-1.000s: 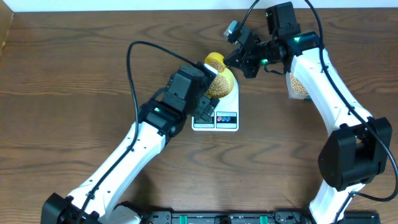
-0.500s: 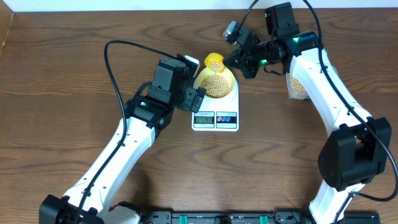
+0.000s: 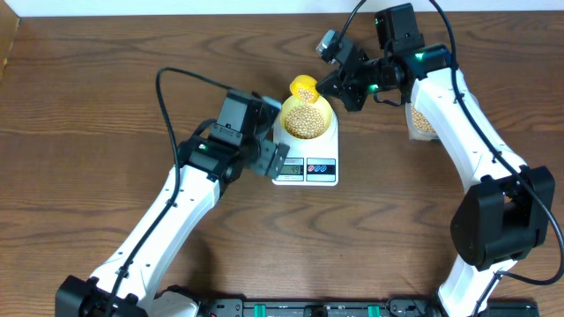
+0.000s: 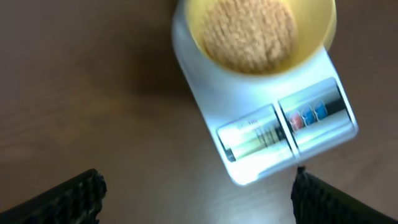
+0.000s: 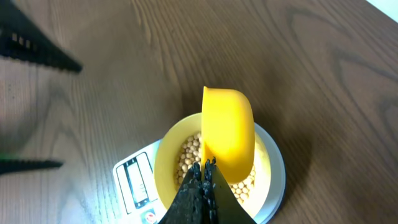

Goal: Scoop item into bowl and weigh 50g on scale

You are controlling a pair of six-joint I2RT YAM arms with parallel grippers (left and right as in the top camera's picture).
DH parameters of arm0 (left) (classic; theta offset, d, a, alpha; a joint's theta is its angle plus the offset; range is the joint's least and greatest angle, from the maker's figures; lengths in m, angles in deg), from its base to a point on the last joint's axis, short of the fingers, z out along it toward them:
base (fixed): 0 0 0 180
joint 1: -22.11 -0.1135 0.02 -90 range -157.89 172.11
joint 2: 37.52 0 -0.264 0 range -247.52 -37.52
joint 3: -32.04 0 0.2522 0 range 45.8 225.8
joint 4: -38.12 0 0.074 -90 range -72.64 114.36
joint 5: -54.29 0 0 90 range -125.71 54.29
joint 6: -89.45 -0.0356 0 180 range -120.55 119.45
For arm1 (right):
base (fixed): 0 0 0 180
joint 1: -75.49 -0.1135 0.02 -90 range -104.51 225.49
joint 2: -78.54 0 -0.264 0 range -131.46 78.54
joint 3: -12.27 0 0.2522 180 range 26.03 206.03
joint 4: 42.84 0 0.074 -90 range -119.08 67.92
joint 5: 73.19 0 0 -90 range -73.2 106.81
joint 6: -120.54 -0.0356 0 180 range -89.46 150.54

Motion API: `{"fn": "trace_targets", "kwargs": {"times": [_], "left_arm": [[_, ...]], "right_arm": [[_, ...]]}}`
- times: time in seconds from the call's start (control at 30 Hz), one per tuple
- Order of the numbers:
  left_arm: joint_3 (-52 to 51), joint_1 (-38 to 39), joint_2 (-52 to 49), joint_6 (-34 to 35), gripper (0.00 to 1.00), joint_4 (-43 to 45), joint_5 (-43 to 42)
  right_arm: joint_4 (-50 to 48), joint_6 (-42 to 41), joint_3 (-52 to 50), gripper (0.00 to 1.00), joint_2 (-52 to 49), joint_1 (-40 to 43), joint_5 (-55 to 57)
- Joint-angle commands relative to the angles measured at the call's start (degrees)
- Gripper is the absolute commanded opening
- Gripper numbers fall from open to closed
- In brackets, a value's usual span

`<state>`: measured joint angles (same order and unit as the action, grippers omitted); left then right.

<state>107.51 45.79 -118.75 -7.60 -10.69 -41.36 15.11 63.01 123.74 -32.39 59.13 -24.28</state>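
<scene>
The pale yellow-green bowl [image 3: 306, 117] sits on the white scale [image 3: 305, 167], filled with beige beans [image 3: 305, 120]. My right gripper [image 3: 330, 85] is shut on the handle of a yellow scoop [image 3: 304, 88], holding its cup over the bowl's far rim. In the right wrist view the scoop [image 5: 227, 134] hangs above the beans [image 5: 189, 152] in the bowl [image 5: 164, 157], the gripper [image 5: 207, 169] closed on its handle. My left gripper [image 3: 274, 159] is open and empty beside the scale's left edge. In the left wrist view its fingers [image 4: 69, 195] stand wide apart below the scale [image 4: 280, 124] and bowl [image 4: 311, 46].
A clear plastic tub [image 3: 423, 121] of beans stands to the right of the scale, partly hidden under my right arm. The scale's display [image 3: 289, 167] and red and blue buttons [image 3: 321, 165] face the front. Bare wooden table lies all round.
My left gripper has let go of the bowl and drawn back left and toward the front. The bowl now rests level on the scale. The right arm and scoop have barely moved.
</scene>
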Motion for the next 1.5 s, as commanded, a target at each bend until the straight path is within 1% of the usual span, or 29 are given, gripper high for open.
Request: {"fn": "trace_targets", "kwargs": {"times": [0.0, 0.1, 0.17, 0.23, 0.3, 0.5, 0.77, 1.0, 1.13, 1.47], "left_arm": [[1.0, -0.1, -0.4, 0.6, 0.98, -4.4, -7.0], [1.0, 0.1, -0.4, -1.7, 0.98, -10.0, -7.4], [1.0, 1.0, -0.4, -5.0, 0.98, -13.0, -7.4], [1.0, 2.7, -0.4, -7.7, 0.98, -15.1, -7.4], [1.0, 4.1, -0.4, -9.0, 0.98, -15.5, -7.2], [1.0, 4.9, -0.4, -9.0, 0.98, -15.0, -5.0], [1.0, 4.9, -0.4, -8.8, 0.98, -15.0, -5.1], [1.0, 4.9, -0.4, -8.8, 0.98, -15.0, -5.1], [1.0, 4.9, -0.4, -8.8, 0.98, -15.0, -5.1], [1.0, 4.9, -0.4, -8.8, 0.98, -15.0, -5.1]], "right_arm": [[0.4, 1.1, 0.1, 0.01, 0.9, -0.8, -0.4], [0.3, 1.4, 0.1, 0.01, 0.9, -1.3, -0.4], [0.4, 2.4, 0.1, 0.01, 0.9, -1.6, -0.4], [0.3, 2.4, 0.1, 0.01, 0.9, -2.0, -0.4], [0.3, 2.4, 0.1, 0.01, 0.9, -2.3, -0.4], [0.4, 0.2, 0.1, 0.01, 0.9, -2.0, -0.4], [1.0, -0.3, 0.1, 0.01, 0.9, -1.8, -0.4], [0.2, -7.1, 0.1, 0.01, 0.9, -0.1, -0.7], [0.2, -9.9, 0.1, 0.01, 0.9, 1.2, -3.3], [-0.7, -11.3, 0.1, 0.01, 0.9, 5.1, -14.0]]}}
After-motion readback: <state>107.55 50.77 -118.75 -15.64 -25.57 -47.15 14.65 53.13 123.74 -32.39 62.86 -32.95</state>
